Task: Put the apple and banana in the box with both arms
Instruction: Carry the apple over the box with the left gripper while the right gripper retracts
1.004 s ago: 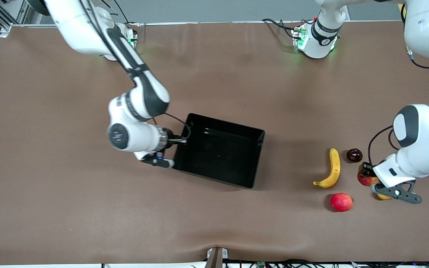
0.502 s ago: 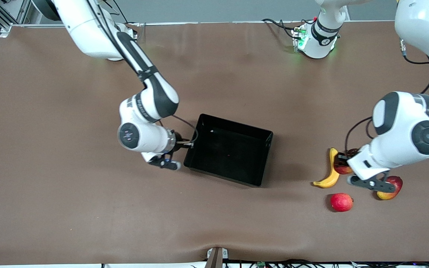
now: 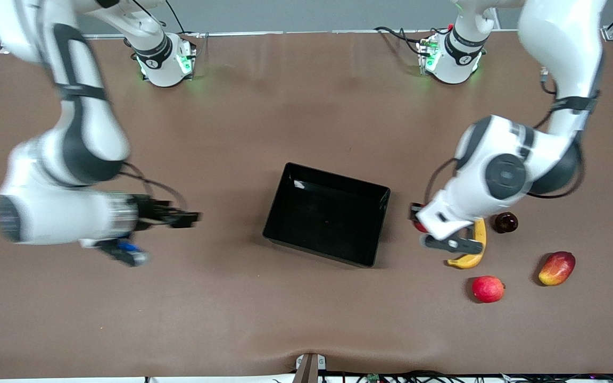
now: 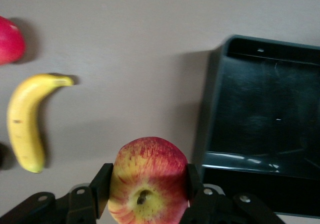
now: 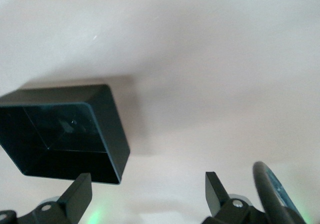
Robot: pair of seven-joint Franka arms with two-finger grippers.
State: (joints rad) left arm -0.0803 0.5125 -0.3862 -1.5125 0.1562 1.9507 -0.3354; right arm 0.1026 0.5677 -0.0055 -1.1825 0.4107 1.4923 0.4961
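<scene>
Left gripper (image 4: 148, 194) has the apple (image 4: 148, 180) pinched up in the air, just short of the box (image 3: 378, 210). Letting go early could bounce it off the rim. Banana (image 3: 474, 249) lies on the table; right gripper (image 5: 145, 194) moves away from the box, fingers spread.

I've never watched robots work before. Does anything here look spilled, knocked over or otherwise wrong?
Nothing stands out. The box sits flat and holds nothing yet. The left gripper grips the apple beside it. The banana and three other fruits lie on the table, and the right gripper is open.
</scene>
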